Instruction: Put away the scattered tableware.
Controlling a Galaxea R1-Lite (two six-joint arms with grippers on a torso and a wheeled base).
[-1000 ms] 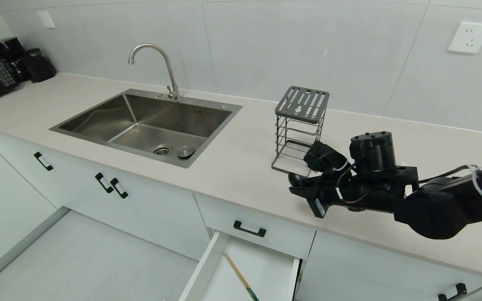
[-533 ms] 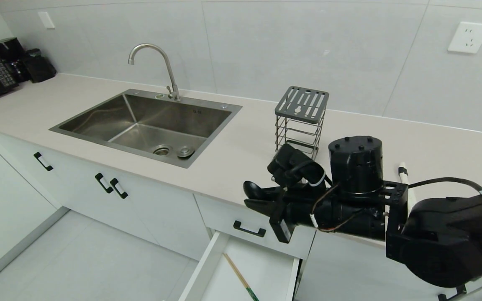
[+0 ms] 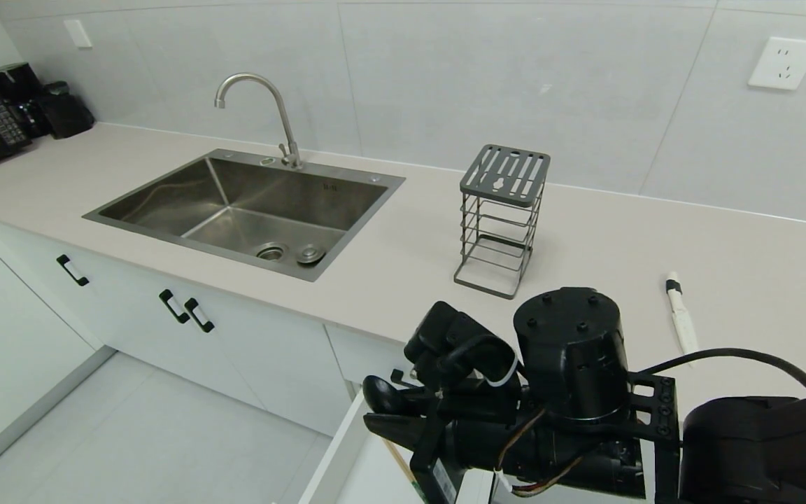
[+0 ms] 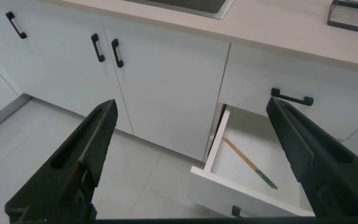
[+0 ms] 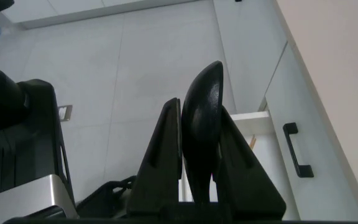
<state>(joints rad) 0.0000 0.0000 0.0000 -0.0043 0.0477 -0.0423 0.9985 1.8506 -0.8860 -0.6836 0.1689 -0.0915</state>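
Note:
My right gripper [image 3: 383, 414] is shut on a black spoon [image 3: 379, 394], whose bowl sticks out past the fingertips. It hangs in front of the counter edge, above the open white drawer [image 3: 334, 448]. In the right wrist view the black spoon [image 5: 204, 93] stands clamped between the two fingers [image 5: 166, 137], over the floor and the drawer's corner [image 5: 257, 119]. A thin chopstick [image 4: 250, 163] lies in the drawer [image 4: 215, 146]. My left gripper [image 4: 191, 109] is open, well out in front of the cabinets. A white utensil with a black band [image 3: 681, 322] lies on the counter at right.
A grey wire rack [image 3: 502, 220] stands on the counter behind my right arm. The steel sink [image 3: 249, 210] with its tap is to the left. A closed drawer with a black handle [image 4: 291, 98] sits above the open one. Cabinet doors line the front.
My right arm has carried the black spoon from beside the wire rack out and slightly up past the counter edge to above the open drawer. The white utensil on the counter has come into sight.

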